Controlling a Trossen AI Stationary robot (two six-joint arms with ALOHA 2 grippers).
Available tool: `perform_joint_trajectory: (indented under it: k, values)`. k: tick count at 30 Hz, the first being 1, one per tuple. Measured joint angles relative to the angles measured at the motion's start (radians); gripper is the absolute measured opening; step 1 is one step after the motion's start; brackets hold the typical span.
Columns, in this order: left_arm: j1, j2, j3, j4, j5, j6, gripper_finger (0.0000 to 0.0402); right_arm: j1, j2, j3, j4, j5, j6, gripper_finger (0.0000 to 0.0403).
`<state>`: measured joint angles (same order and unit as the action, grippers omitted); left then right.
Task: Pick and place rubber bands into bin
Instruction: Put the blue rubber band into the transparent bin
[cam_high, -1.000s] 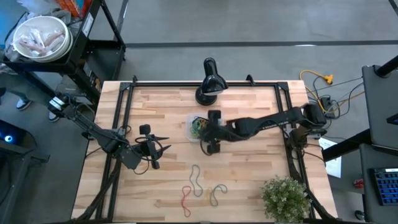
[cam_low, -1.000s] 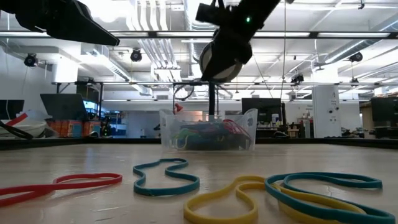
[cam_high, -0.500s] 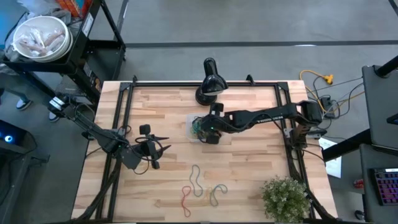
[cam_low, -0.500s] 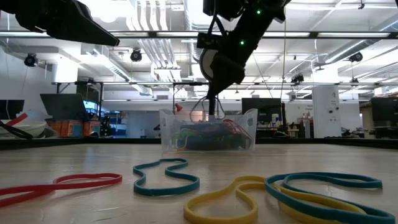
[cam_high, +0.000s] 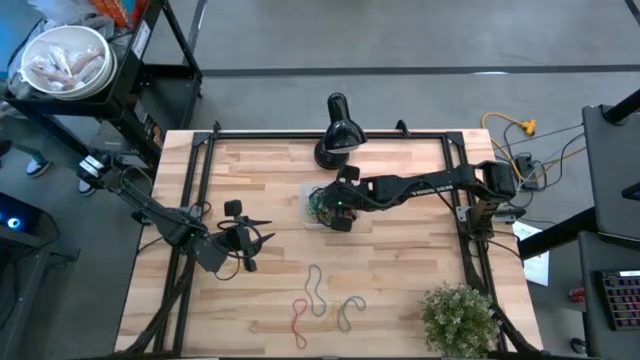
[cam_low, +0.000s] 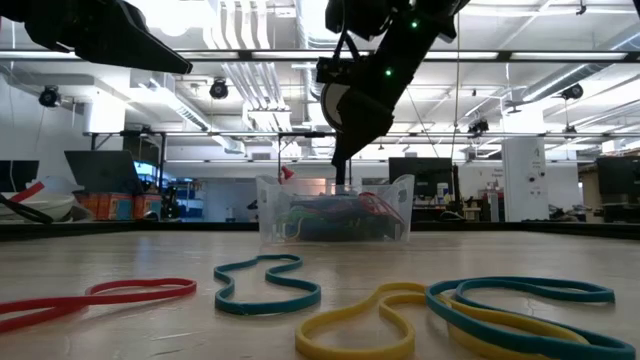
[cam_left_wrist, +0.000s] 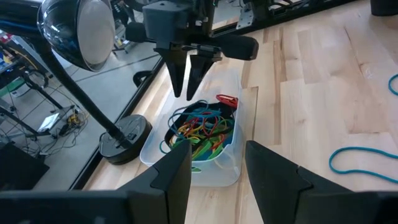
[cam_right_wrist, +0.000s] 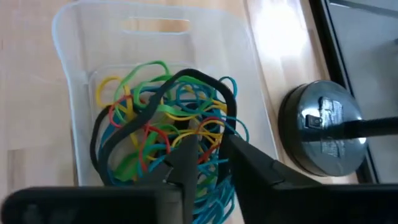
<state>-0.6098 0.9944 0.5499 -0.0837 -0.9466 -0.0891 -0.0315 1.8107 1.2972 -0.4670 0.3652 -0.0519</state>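
The table (cam_high: 390, 280) is evenly and brightly lit from above, with only soft, short shadows cast under the arms. In the low view, ceiling lights (cam_low: 250, 40) are blown out to white glare, and the bands (cam_low: 480, 310) nearest the lens are blurred. Soft reflections are seen on the bin (cam_right_wrist: 68, 74) walls, and the lamp (cam_left_wrist: 81, 31) shade carries a broad highlight

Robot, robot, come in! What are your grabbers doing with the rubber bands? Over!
Right gripper above bin, fingers parted, black band under them. Left gripper open, waiting at table's left. Four rubber bands on table. Nothing in the way.
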Motion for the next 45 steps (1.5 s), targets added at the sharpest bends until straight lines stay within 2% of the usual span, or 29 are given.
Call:
perform_joint_trajectory:
  k: [5,9,15,22,29,32,35,41,45]
  values:
    - [0.000,0.000,0.000,0.000,0.001,0.000,0.0136,0.015,-0.001,0.000,0.000,-0.004,-0.015,0.0117]
    - [0.000,0.005,0.000,0.002,0.059,-0.001,0.0136,0.060,-0.002,0.000,0.001,-0.006,-0.064,0.0129]
    - [0.001,0.057,0.000,0.059,0.170,0.051,0.0136,0.136,-0.002,0.000,0.000,-0.007,-0.108,0.0122]
    - [0.011,0.199,0.004,0.360,0.324,0.293,0.0136,0.228,-0.003,0.000,-0.024,-0.007,-0.112,0.0108]
    - [0.091,0.363,0.104,0.371,0.497,0.310,0.0136,0.306,-0.014,0.000,-0.094,-0.007,-0.070,0.0097]
    - [0.122,0.424,0.157,0.345,0.600,0.312,0.0136,0.331,-0.021,0.000,-0.132,-0.006,-0.028,0.0093]
    - [0.147,0.477,0.222,0.252,0.670,0.307,0.0136,0.354,-0.032,-0.002,-0.165,-0.006,0.012,0.0089]
    - [0.187,0.557,0.357,0.014,0.727,0.257,0.0136,0.398,-0.066,-0.040,-0.180,-0.005,0.089,0.0082]
    - [0.206,0.600,0.427,-0.086,0.759,0.241,0.0136,0.427,-0.098,-0.086,-0.168,-0.002,0.157,0.0077]
